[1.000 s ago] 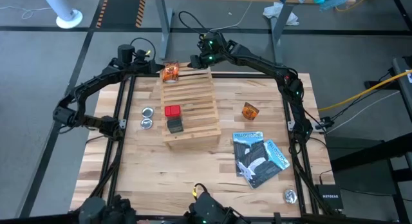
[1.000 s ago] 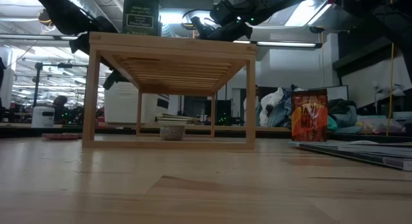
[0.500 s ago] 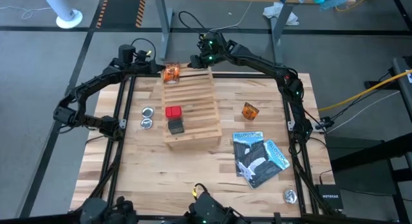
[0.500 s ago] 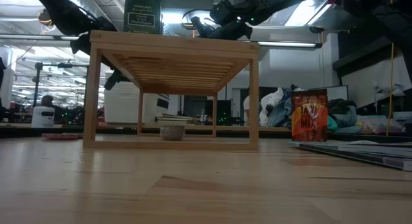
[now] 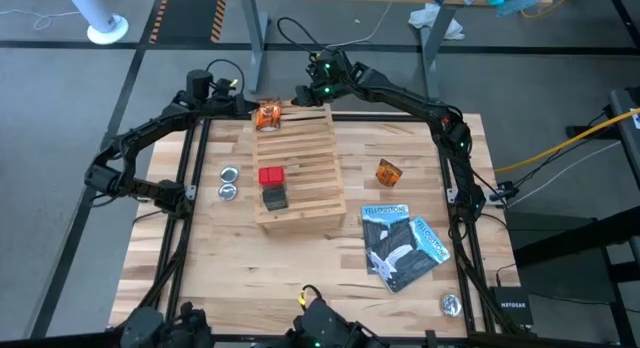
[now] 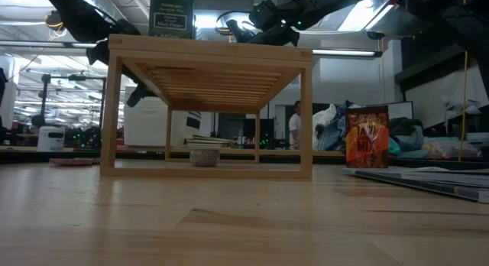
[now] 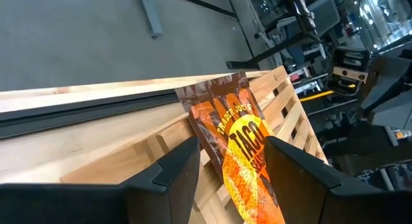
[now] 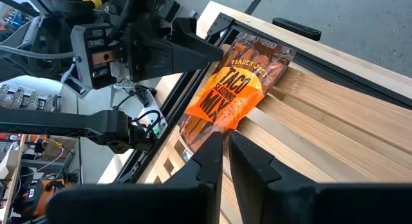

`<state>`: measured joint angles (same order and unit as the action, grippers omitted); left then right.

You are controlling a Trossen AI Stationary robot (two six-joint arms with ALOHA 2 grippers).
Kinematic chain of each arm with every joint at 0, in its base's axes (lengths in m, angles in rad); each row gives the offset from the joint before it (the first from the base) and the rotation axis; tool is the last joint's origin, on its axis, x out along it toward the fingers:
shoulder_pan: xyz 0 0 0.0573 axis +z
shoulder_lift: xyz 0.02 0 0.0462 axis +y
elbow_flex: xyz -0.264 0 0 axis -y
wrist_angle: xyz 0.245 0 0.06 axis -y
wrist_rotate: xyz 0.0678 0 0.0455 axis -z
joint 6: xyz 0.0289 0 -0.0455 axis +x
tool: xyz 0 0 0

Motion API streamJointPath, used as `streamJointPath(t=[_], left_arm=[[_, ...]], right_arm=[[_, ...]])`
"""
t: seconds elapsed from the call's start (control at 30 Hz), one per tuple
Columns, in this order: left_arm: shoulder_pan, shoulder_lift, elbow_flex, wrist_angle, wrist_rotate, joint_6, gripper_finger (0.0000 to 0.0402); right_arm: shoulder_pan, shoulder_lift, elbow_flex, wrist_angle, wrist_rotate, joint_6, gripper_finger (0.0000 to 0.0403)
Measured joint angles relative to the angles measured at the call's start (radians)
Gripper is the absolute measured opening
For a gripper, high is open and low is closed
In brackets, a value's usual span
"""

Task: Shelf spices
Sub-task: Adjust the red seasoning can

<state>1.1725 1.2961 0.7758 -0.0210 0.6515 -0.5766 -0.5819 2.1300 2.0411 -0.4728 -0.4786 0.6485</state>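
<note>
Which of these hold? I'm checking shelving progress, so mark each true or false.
1. The red box sits on the shelf. True.
2. The grey box lies on the tabletop. False: it is on the shelf, next to the red box.
3. A packet stands on the table, right of the shelf. True.
4. Both tins are on the shelf. False: they lie on the table, left of it.
5. The left gripper has its fingers on either side of a taco packet. True.

Two boxes [image 5: 270, 186] sit on the shelf [image 5: 300, 158]; a packet [image 5: 388, 172] stands to its right.
</note>
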Motion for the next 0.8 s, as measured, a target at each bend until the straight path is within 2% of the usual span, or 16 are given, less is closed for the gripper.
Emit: streamJointPath(t=[0.5,0.63,0.8], left_arm=[[0.001,0.0,0.0,0.019,-0.002,0.045,0.017],[0.001,0.0,0.0,0.059,-0.002,0.079,0.017],[0.019,-0.002,0.001,0.127,-0.002,0.034,0.017]], right_arm=[[0.0,0.0,0.0,0.0,0.0,0.0,0.0033],[0.0,0.0,0.0,0.0,0.0,0.0,0.0033],[0.0,0.0,0.0,0.027,0.0,-0.001,0.0033]])
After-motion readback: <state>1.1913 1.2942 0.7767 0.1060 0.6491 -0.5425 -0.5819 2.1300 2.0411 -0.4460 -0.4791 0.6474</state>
